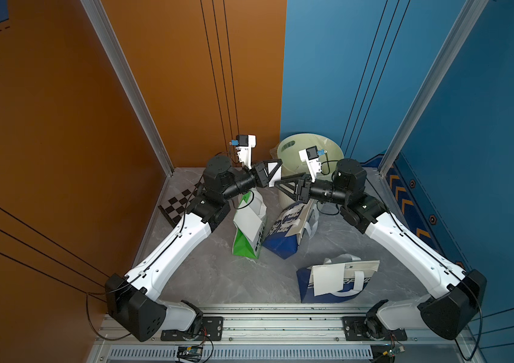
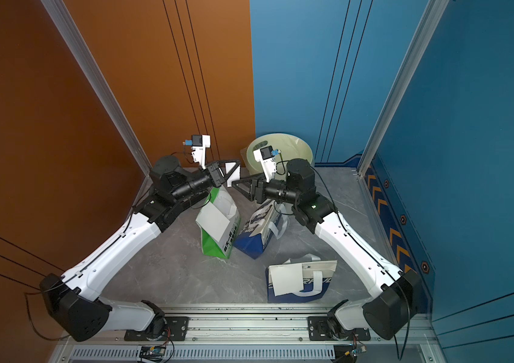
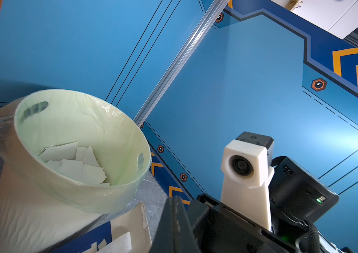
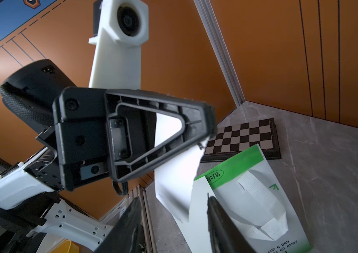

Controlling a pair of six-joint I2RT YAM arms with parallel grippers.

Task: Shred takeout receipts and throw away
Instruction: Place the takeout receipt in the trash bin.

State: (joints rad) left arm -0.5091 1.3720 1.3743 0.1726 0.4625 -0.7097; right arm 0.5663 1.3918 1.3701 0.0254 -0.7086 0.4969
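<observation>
Just beyond the front rail (image 1: 281, 323), flat on the grey surface (image 1: 205, 270), a blue-white bag (image 1: 307, 294) with an intact white receipt (image 1: 328, 279) on top; farther back, a second receipt (image 1: 249, 220) against the green-white bag (image 1: 243, 248). Higher up, left end effector (image 1: 277, 166) clamped shut on a torn receipt strip (image 4: 173, 181) dangling from its tips, right end effector (image 1: 279, 184) just beside it with jaws parted and holding nothing. In the lined bin (image 3: 81, 197) at the back, a heap of receipt scraps (image 3: 75, 164).
</observation>
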